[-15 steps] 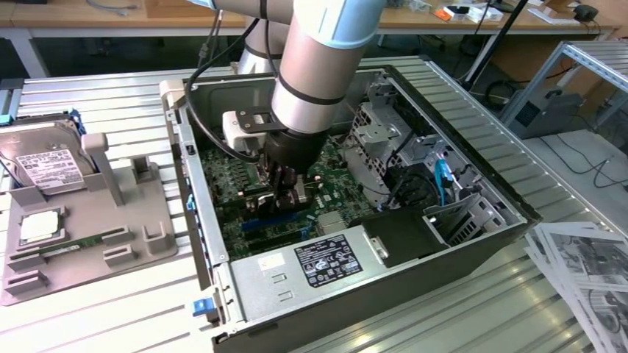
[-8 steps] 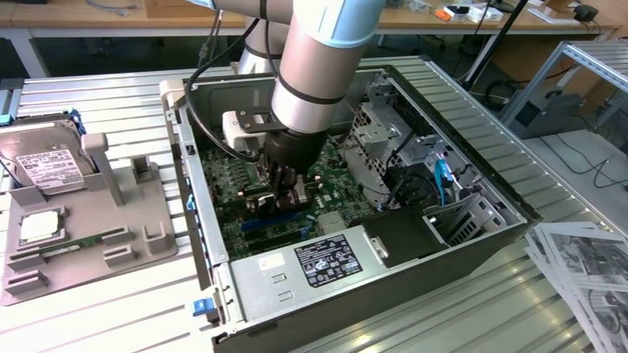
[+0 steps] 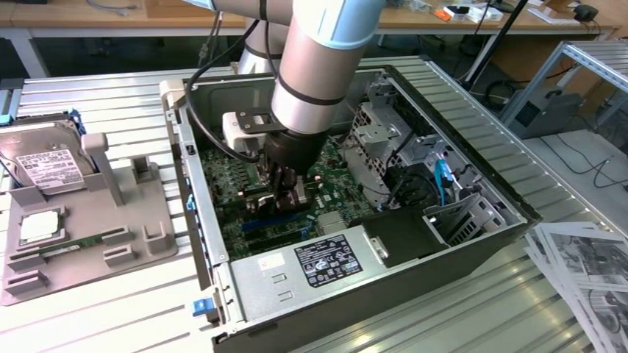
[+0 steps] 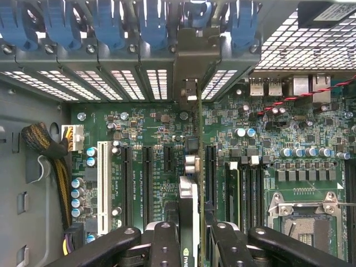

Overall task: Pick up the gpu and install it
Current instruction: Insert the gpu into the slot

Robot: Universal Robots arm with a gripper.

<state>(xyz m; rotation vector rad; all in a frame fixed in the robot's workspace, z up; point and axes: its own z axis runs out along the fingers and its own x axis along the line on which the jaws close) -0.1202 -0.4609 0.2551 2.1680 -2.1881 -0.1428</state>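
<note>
Green motherboard [image 4: 167,139], lying in the floor of an open steel case [image 3: 490,187]; all places below are given relative to this board.

Item 1, gpu [image 4: 189,206]: thin dark card seen edge-on in the wrist view, standing upright over the board, its silver bracket [image 4: 192,92] up against the slotted rear wall of the case. The card sits between two long black slots [image 4: 210,167]; whether its edge is already in a slot or only above one cannot be told.

Item 2, gripper [image 4: 192,245]: clamped on the gpu, one black finger [image 4: 164,242] on each face of the card. In the exterior view it reaches straight down over the middle of the board [image 3: 284,195].

Item 3, hard drive [image 3: 44,165]: white label, in a grey holder [image 3: 88,243] well away from the board, outside the case on the exterior view's left.

Item 4, cables [image 4: 44,142]: braided bundle at the board's edge, apart from the card.

Risks, as judged:
- Card edge off the slot line; pressing down would load the board or bend contacts.
- Bracket catching on the rear wall's dividers, tilting the card.
- Card slipping in a side-face grip if it meets resistance.
- Tall capacitors [image 4: 192,164] close beside the card could be struck.
</note>
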